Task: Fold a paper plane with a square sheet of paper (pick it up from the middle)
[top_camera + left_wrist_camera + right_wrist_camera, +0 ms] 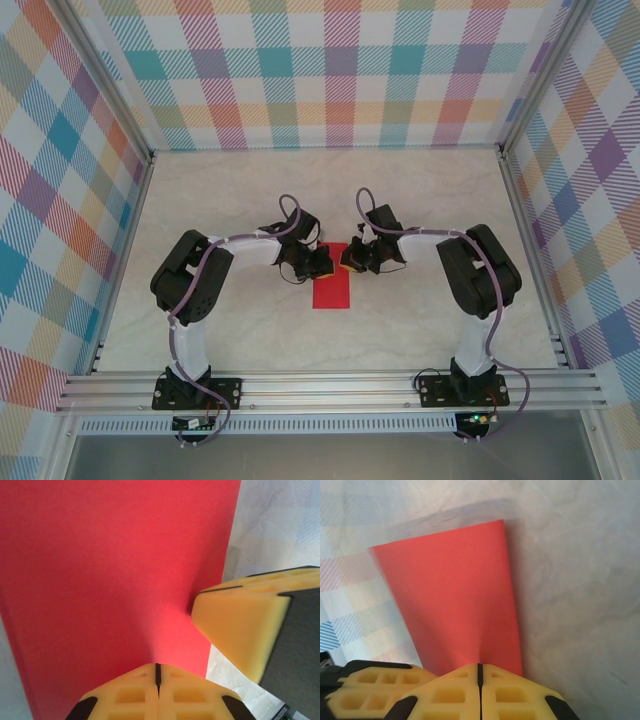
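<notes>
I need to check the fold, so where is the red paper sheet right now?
In the top view the red paper sheet lies centrally, reaching toward the near edge from the left pincer and right pincer, which are both shut on top of it.

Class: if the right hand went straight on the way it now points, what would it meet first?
The right hand would meet the red sheet of paper under its tip; past it probably the table, though depth is unclear.
</notes>
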